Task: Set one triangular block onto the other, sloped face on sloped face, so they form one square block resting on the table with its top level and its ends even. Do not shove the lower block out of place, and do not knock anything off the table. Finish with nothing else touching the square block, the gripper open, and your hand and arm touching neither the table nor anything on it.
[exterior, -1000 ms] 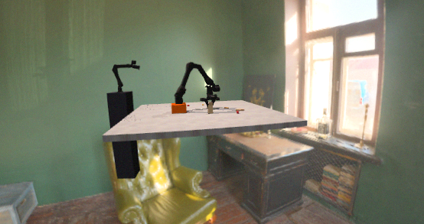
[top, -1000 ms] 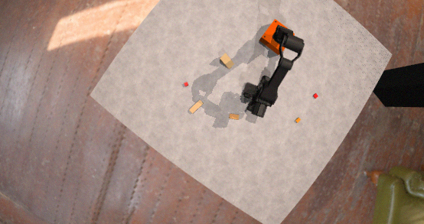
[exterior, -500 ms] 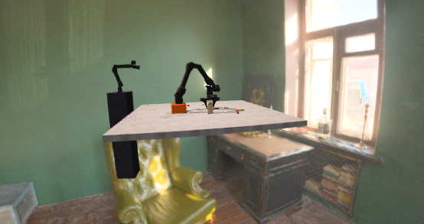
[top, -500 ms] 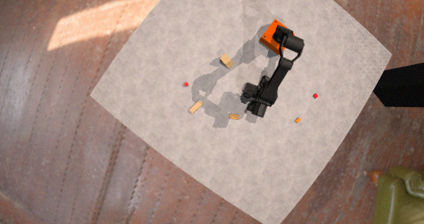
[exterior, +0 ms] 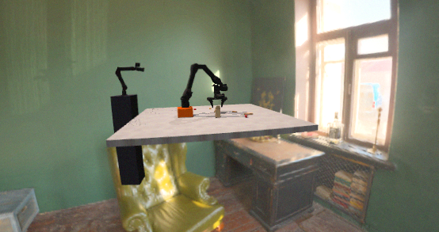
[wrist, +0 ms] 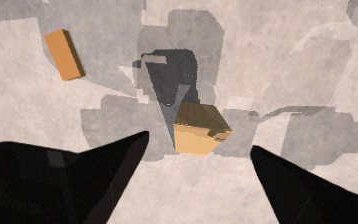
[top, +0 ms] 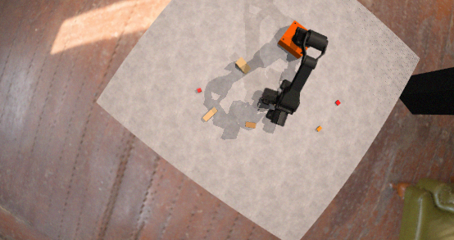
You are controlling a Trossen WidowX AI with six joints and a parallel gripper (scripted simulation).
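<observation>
My gripper is open and holds nothing. It hangs above the table near the middle. In the wrist view a tan triangular block lies below and between the open fingers, clear of both, with a darker sloped face turned up. The arm hides this block from above. A second chunky tan block stands apart, toward the arm's orange base.
A flat orange-tan bar lies close to the gripper. A longer tan bar lies further out. Two small red cubes and a small orange cube are scattered on the grey table.
</observation>
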